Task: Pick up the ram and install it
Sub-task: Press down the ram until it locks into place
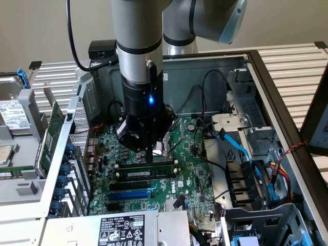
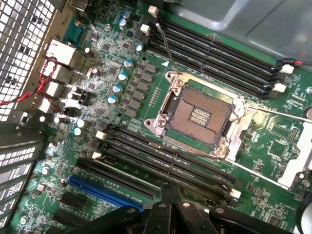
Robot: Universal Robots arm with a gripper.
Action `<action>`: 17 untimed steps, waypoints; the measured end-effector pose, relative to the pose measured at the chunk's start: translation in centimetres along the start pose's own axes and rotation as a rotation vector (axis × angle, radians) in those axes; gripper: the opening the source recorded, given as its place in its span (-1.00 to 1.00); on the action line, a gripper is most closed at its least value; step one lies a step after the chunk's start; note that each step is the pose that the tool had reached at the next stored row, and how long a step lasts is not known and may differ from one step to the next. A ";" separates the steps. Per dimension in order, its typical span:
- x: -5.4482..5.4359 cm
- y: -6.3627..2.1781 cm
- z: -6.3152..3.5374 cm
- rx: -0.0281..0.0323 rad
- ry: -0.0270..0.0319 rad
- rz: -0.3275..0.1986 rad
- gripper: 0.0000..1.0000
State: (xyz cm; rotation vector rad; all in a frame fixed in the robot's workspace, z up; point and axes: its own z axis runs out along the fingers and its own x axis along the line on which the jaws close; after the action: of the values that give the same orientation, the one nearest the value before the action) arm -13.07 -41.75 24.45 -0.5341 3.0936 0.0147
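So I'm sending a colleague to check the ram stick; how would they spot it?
In the open computer case, find the green motherboard. At its centre, below the shut gripper, the ram lies along the black slots. It is the narrow green stick with black chips and a white label, unlike the bare black and blue slots beside it.

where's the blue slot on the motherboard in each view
Exterior view: the blue slot lies between the long black slots and the labelled power supply, nearer the camera than the gripper.
Wrist view: the blue slot runs alongside the long black slots, close to the gripper.
Shared landmark: the perforated metal panel at the board's edge.
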 end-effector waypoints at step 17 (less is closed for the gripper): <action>0.0 0.00 0.15 0.0240 0.0064 0.198 -0.79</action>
State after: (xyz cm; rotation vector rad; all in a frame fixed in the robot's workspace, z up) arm -13.07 -41.75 24.30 -0.2267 3.1342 -0.0238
